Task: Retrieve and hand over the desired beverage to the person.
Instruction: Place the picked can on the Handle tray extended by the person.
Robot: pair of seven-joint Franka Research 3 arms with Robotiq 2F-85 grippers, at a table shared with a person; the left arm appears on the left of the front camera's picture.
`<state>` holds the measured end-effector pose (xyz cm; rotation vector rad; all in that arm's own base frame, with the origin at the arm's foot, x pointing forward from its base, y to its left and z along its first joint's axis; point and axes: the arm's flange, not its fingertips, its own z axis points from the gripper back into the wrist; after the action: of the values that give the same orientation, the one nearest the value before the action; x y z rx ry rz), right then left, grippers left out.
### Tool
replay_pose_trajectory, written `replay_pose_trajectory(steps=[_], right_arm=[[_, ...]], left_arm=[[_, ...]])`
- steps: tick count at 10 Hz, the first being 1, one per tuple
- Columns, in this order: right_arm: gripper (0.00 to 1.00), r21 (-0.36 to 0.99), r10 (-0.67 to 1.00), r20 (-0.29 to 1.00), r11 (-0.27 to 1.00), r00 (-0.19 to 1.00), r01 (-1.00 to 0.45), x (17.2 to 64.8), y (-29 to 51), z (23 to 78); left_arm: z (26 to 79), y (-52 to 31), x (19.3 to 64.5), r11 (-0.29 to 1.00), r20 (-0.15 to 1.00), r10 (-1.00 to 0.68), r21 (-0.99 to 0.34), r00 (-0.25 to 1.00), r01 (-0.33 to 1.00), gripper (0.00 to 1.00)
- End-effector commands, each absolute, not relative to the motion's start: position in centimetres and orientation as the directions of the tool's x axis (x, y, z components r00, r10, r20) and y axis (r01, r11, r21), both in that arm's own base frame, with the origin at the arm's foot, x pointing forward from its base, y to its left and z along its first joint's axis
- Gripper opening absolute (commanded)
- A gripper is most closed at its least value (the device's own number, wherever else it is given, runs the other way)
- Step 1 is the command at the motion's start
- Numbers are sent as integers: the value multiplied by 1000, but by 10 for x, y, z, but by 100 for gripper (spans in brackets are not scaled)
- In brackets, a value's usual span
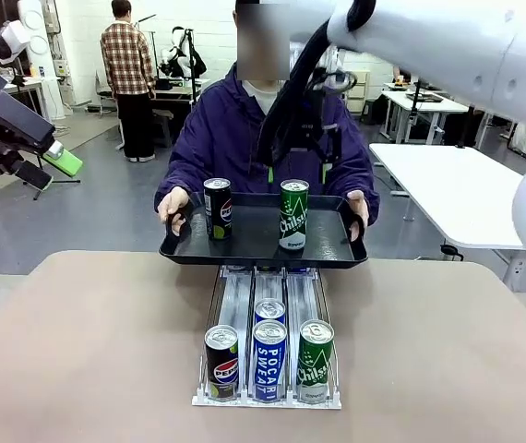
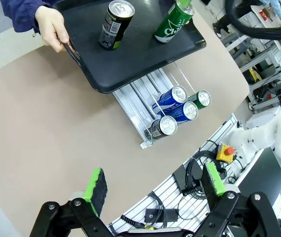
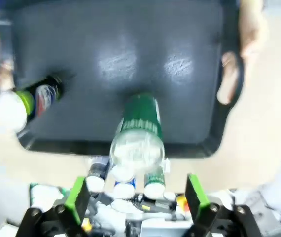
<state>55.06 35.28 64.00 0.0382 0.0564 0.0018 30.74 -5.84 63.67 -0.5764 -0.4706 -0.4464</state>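
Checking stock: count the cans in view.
6. Two stand on the tray: Pepsi, Chilsung. Four sit in the rack: Pepsi, two Pocari, Chilsung. More may hide under the tray.

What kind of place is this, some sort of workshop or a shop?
Most likely a robotics lab or test hall. White worktables stand on a bare grey floor, another robot arm stands farther back, and a red emergency stop button sits among cables beside the table.

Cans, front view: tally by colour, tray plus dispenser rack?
Black Pepsi cans: 2, one on the tray, one in the rack.
Green Chilsung cans: 2, one on the tray, one in the rack.
Blue Pocari Sweat cans: 2, both in the rack's middle lane, front and behind.
Total: 6 cans.
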Motion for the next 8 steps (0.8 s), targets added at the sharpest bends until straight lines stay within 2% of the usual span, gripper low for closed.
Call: replay_pose_trajectory(steps=[1, 3, 5, 8], right_arm=[[100, 120, 61, 13, 991, 998, -62, 476, 317, 683], [100, 157, 61, 53, 985, 997, -69, 396, 276, 709], [100, 144, 114, 49, 982, 992, -120, 349, 248, 707], [100, 106, 108, 59, 988, 992, -114, 322, 221, 681]], left_arm=[[637, -58, 307, 745, 535, -269, -411, 801, 525, 100], [637, -58, 307, 745, 535, -269, -411, 801, 525, 100], [637, -58, 307, 745, 535, -269, -411, 801, 525, 100], [637, -58, 307, 745, 535, -269, -411, 801, 525, 100]])
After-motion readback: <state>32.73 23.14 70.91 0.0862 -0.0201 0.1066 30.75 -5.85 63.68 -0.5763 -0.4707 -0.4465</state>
